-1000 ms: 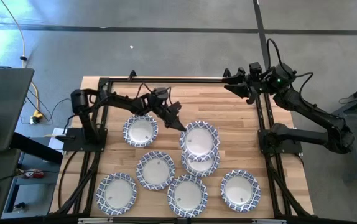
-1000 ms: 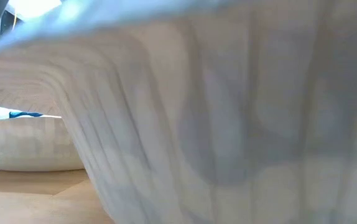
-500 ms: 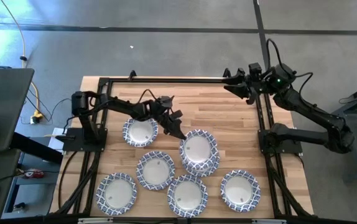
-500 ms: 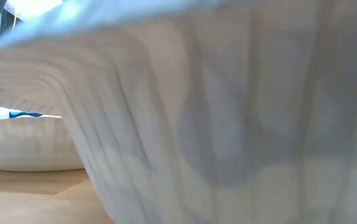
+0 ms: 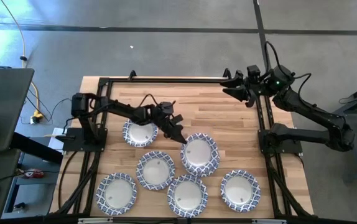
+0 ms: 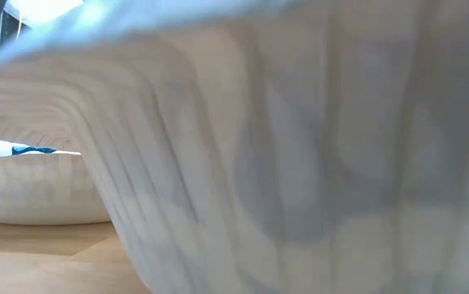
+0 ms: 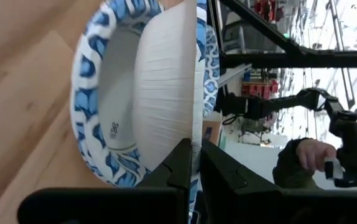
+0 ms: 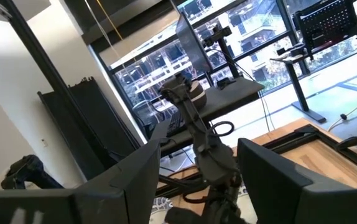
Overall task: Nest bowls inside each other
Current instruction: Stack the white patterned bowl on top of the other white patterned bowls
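Note:
Several bowls, white inside with blue-patterned rims, lie on the wooden table point(image 5: 228, 118). My left gripper point(image 5: 181, 138) is shut on one bowl point(image 5: 199, 152) at mid-table. That bowl sits right over a second bowl point(image 7: 107, 118), whose rim shows around it in the left wrist view. Other bowls rest bottom down at the left point(image 5: 140, 132) and along the near side point(image 5: 155, 170) point(image 5: 117, 191) point(image 5: 188, 195) point(image 5: 240, 190). My right gripper point(image 5: 231, 84) hangs open, raised over the table's far right corner. My left gripper pinches the upper bowl's rim point(image 7: 196, 134) on its left side between its two fingers point(image 7: 180, 163). It comes from the table's left, slanting a little down. The bowl's white outer wall point(image 7: 163, 93) dips into the bowl beneath; I cannot tell whether it rests there.
A black frame point(image 5: 166, 79) runs around the table's edges. The low view is filled by a bowl's white wall point(image 6: 300, 163) close up, with another bowl point(image 6: 38, 192) behind it. A person point(image 7: 300, 165) shows beyond the table. There is bare wood at the far middle.
My left gripper has moved toward the table's near edge, still shut on the bowl's rim. The held bowl has gone from overlapping the far part of the second bowl to lying right over it, covering it in the high view.

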You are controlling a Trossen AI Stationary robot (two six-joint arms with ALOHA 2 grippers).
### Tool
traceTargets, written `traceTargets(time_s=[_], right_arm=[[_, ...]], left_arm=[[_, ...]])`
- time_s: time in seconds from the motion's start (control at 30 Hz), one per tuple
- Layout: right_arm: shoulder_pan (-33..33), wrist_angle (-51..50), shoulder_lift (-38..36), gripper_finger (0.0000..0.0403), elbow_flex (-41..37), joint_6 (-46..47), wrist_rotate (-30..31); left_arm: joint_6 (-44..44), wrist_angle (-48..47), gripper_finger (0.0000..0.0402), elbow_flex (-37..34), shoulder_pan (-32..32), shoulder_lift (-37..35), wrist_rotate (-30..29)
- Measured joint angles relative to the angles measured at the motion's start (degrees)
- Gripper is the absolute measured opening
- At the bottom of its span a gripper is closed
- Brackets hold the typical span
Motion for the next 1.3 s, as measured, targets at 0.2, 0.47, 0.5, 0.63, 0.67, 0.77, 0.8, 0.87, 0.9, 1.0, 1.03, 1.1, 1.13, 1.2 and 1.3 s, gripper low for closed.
traceTargets(time_s=[0.2,0.47,0.5,0.63,0.67,0.77,0.8,0.87,0.9,1.0,1.03,1.1,1.13,1.2,1.3], right_arm=[[0.4,0.0,0.0,0.0206,0.0,-0.3,0.0],[1.2,-0.3,0.0,0.0206,0.0,0.1,0.3],[1.5,-0.5,0.0,0.0206,0.0,0.1,0.4],[2.4,-1.2,0.0,0.0206,0.0,0.0,0.4],[2.5,-1.4,0.0,0.0206,0.0,0.0,0.4],[2.8,-1.9,0.0,0.0206,0.0,-0.3,0.6],[2.8,-2.1,0.0,0.0206,0.0,-0.3,0.7],[2.9,-2.2,0.0,0.0206,0.0,-0.3,0.7],[2.9,-2.2,0.0,0.0206,0.0,-0.4,0.7],[2.9,-2.2,0.0,0.0206,0.0,-0.5,0.7],[2.9,-2.2,0.0,0.0206,0.0,-0.7,0.7],[2.9,-2.2,0.0,0.0206,0.0,-0.9,0.7],[2.9,-2.2,0.0,0.0206,0.0,-0.9,0.7],[2.9,-2.2,0.1,0.0206,0.0,-1.2,0.7],[2.9,-2.2,0.1,0.0206,0.0,-1.2,0.7]], left_arm=[[-0.4,-0.2,0.0016,0.0,-1.7,0.0,-3.0],[-0.1,0.1,0.0075,0.0,-2.2,0.0,-3.7],[-0.1,0.1,0.0089,0.0,-2.4,0.0,-3.7],[0.1,0.1,0.015,0.0,-3.1,0.0,-4.7],[0.1,0.1,0.0165,0.0,-3.3,0.0,-5.0],[0.1,0.0,0.0205,0.0,-3.5,0.0,-5.9],[0.1,-0.2,0.0215,0.0,-3.5,0.0,-6.0],[0.3,-1.1,0.0232,0.0,-3.5,0.0,-6.2],[0.5,-1.8,0.0238,0.0,-3.5,0.0,-6.2],[0.6,-3.0,0.0247,0.0,-3.9,0.0,-6.5],[0.7,-3.2,0.0247,0.0,-4.1,0.0,-6.5],[1.3,-4.1,0.0248,0.0,-4.2,0.0,-6.8],[1.7,-4.8,0.0248,0.0,-4.3,0.0,-6.9],[2.5,-5.8,0.0248,0.0,-4.1,0.0,-7.0],[3.1,-6.2,0.0248,0.0,-3.4,0.0,-7.1]])
